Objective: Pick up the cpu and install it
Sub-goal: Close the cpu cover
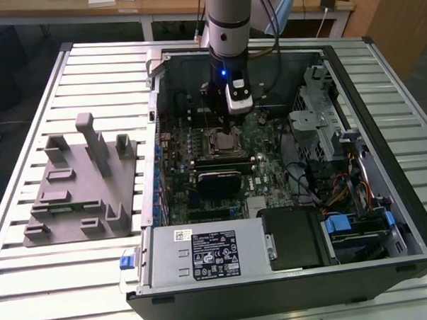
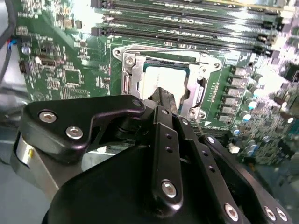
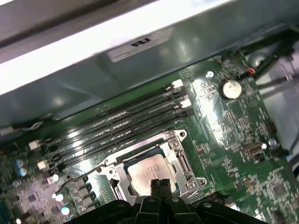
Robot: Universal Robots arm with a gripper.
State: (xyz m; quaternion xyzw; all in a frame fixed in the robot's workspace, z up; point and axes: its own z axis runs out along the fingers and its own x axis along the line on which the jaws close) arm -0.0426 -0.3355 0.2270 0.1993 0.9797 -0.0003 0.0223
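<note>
The cpu (image 2: pixel 153 77) (image 3: pixel 142 171), a flat square chip with a pale silver top, lies in the metal-framed socket (image 2: pixel 132 70) (image 3: pixel 180 156) on the green motherboard. My gripper (image 2: pixel 162 94) (image 3: pixel 160 185) hangs right over the chip's near edge, its two black fingers pressed together with nothing between them. Whether the tips touch the chip cannot be told. In the exterior view the gripper (image 1: pixel 221 118) reaches down into the open computer case, just above the socket (image 1: pixel 225 139).
Memory slots (image 3: pixel 117 123) run beside the socket. A grey plastic fixture (image 1: pixel 76 184) with upright posts stands on the slatted table at the exterior view's left. Inside the case sit a black block (image 1: pixel 218 181), the power supply (image 1: pixel 203 254) and a drive cage (image 1: pixel 324 120).
</note>
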